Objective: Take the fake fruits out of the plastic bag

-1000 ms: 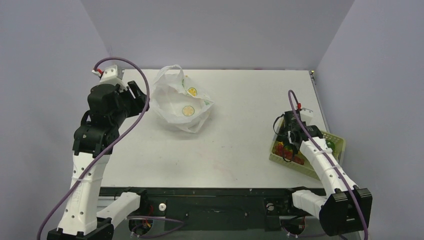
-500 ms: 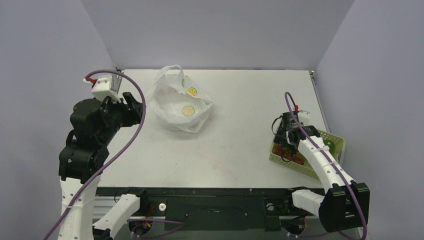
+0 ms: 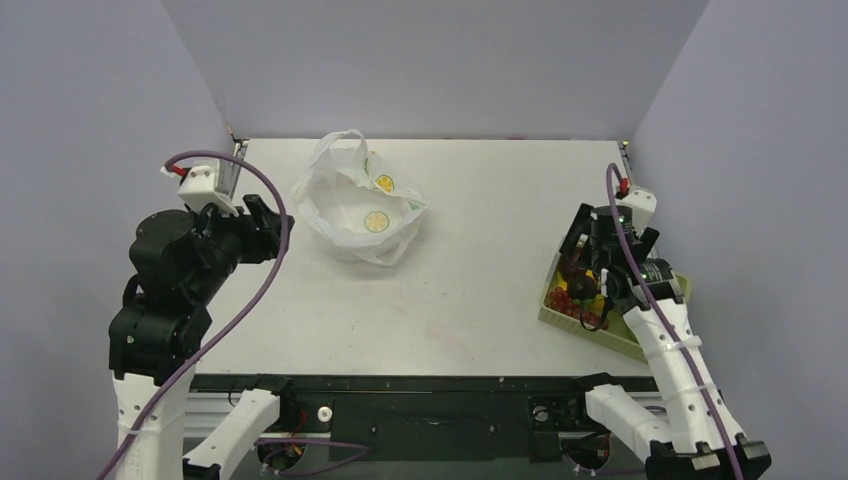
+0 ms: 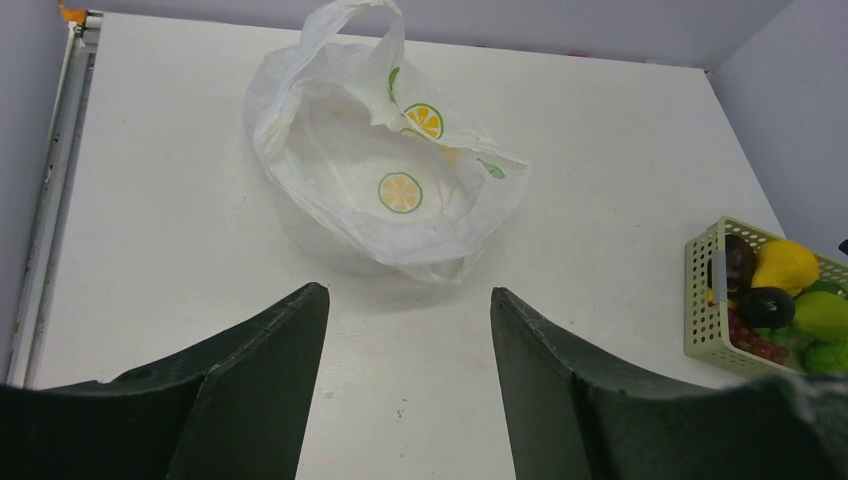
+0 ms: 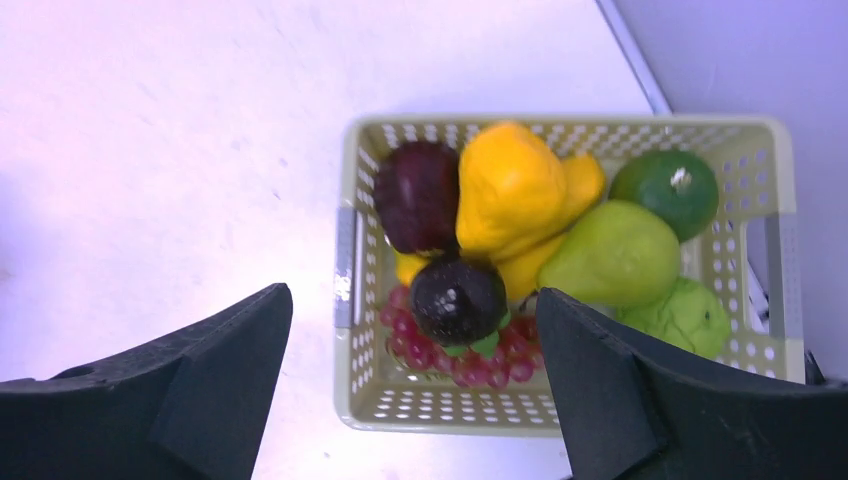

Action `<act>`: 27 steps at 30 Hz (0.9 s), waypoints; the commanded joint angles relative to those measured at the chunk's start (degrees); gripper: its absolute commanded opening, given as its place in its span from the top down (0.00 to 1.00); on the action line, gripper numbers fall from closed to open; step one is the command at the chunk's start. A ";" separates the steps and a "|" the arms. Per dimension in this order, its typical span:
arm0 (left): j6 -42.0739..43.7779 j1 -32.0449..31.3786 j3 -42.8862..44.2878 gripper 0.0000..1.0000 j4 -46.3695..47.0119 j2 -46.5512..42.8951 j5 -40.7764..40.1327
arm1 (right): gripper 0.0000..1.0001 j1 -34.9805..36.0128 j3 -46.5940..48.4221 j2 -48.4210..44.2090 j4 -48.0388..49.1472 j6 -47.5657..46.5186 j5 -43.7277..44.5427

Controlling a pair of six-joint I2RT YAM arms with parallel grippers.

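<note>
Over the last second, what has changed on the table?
The left pincer drew back from the plastic bag toward the near left, open and empty. The right pincer rose above the basket, its jaws spreading wider. The plastic bag, basket and fake fruits in it stayed put.

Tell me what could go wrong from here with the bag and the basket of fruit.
The basket sits at the right edge of the table, piled high; the open right gripper above it could nudge it or the yellow lumpy piece off. Folds in the plastic bag hide part of its inside, so a fruit might be missed.
</note>
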 commanded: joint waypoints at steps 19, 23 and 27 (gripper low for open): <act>-1.88 -7.62 2.41 0.39 12.47 -12.46 -9.05 | 0.11 0.99 7.51 -27.75 11.64 -2.75 7.15; -2.05 -7.86 1.38 0.39 13.73 -13.29 -9.75 | 0.11 0.99 5.89 -30.18 12.08 -2.26 7.04; -3.14 -7.87 -0.82 0.40 15.58 -14.50 -8.84 | 0.11 1.32 5.59 -30.65 12.17 -4.08 6.79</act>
